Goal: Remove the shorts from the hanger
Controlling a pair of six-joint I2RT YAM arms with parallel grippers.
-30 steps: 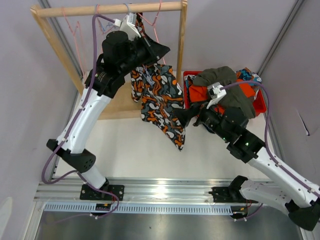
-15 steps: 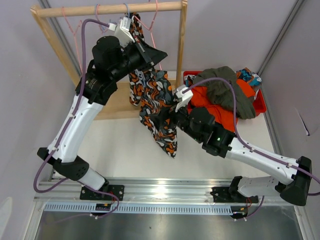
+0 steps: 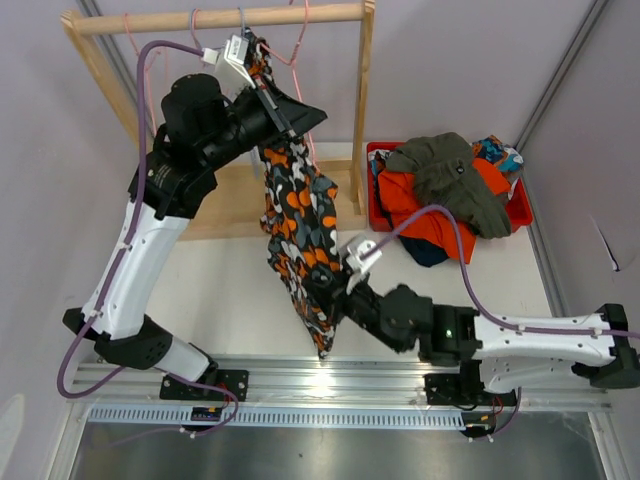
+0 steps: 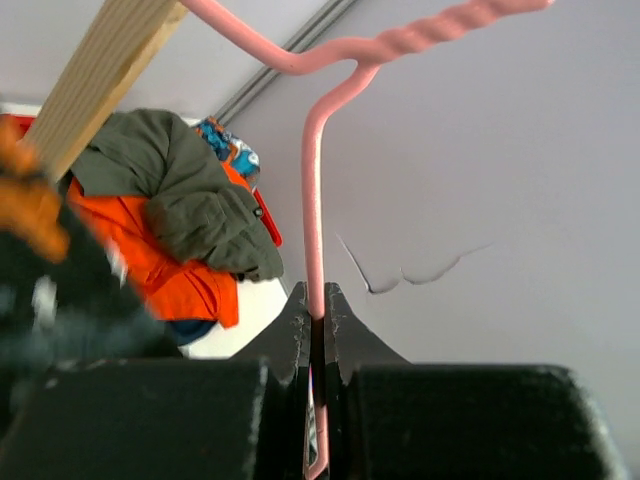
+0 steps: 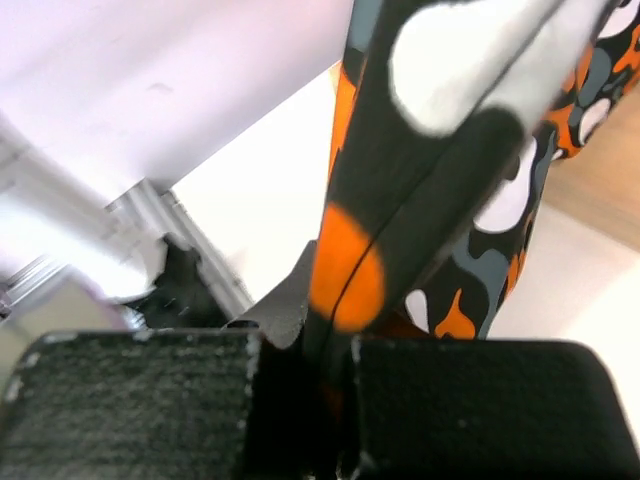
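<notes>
**While one pair hangs pinched at one end, four pairs lie in the bin**

Seen from the top camera, the blotch-print shorts (image 3: 295, 220) run in a long, taut strip from the wooden rack's rail (image 3: 220, 18) down toward the near edge of the white table (image 3: 220, 290). Their upper end sits at the left gripper (image 3: 296, 108), and their lower part sits at the right gripper (image 3: 335, 298), with a short tail of cloth dangling past it.

The left wrist camera shows what the left gripper holds. Its jaws are pressed together on the pink wire hanger (image 4: 313, 200), whose thin stem runs up from between them to a twisted neck. Behind it the same view catches the rack's wooden post (image 4: 100, 75).

The right wrist camera shows the other grip. The right gripper's jaws are clamped tight on a fold of the shorts' orange, black, white and grey cloth, which rises out of them.

Beside the rack, the red bin (image 3: 521, 213) holds the olive green shorts (image 3: 450, 175) on top of the bright orange shorts (image 3: 415, 215). The teal-print shorts (image 3: 496, 150) show at the far corner and the navy shorts (image 3: 430, 250) at the near side.
</notes>
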